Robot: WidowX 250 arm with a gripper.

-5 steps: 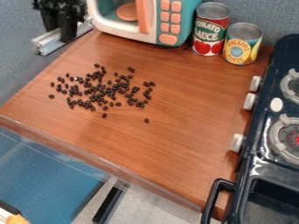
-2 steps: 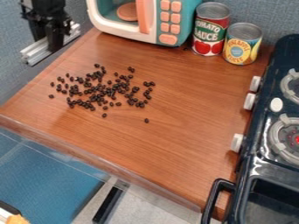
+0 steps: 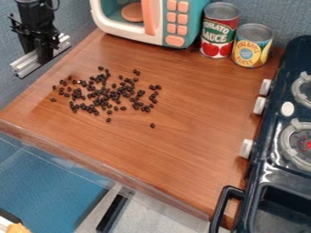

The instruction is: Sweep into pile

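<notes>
Wooden counter point(image 3: 176, 154): unchanged. Black gripper point(image 3: 43, 53), upper left beyond the counter's left edge, clamped on a silver bar point(image 3: 25, 64); both have shifted left and down the view since the earlier frames. Dark beans point(image 3: 104, 96) unmoved, loosely scattered left of centre, one stray point(image 3: 152, 125) nearer the front. Likely lining up; sweeping still to do.
</notes>
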